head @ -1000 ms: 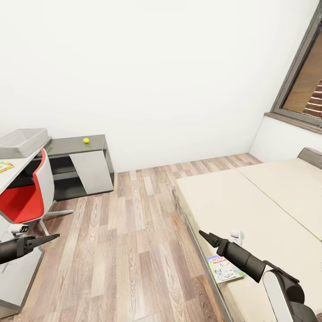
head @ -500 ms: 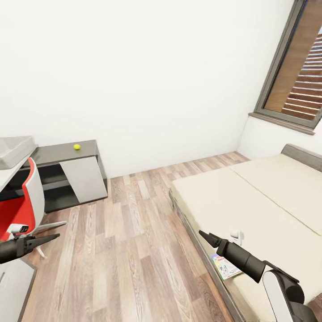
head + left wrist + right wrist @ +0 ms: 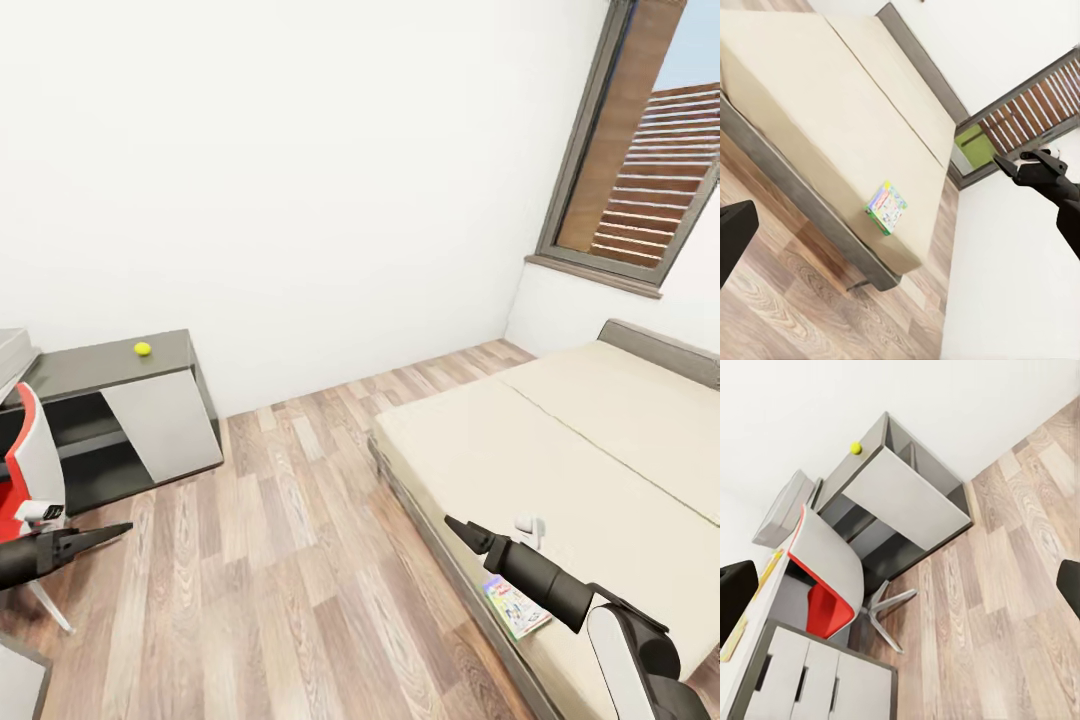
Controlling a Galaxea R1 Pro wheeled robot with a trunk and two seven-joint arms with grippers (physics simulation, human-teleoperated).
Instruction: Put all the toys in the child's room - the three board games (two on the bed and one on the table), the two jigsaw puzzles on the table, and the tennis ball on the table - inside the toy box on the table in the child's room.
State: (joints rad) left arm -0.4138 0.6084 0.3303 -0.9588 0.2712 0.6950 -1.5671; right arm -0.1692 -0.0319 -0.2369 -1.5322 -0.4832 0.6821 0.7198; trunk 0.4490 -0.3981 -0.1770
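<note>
One game box (image 3: 517, 607) lies flat on the bed (image 3: 560, 440), at the lower right of the head view, close to the near edge of the mattress and partly behind our right arm. We see it also in the left wrist view (image 3: 889, 208), near the edge of the bed (image 3: 817, 112), its lid in green, blue and pink. Our ball (image 3: 142, 348) sits on the low dark-grey part of the table (image 3: 110, 365), at the middle left of the frame, and in the right wrist view (image 3: 856, 448) it is at the upper middle, on the same dark top (image 3: 859, 461). Beside it in that view stand the grey toy box (image 3: 784, 506) and a red and white chair (image 3: 829, 585). Wood floor (image 3: 280, 560) lies between table and bed. Our left gripper (image 3: 105, 533) hangs over the floor and right gripper (image 3: 458, 527) over the bed, both with fingers together to a point, and they hold nothing.
</note>
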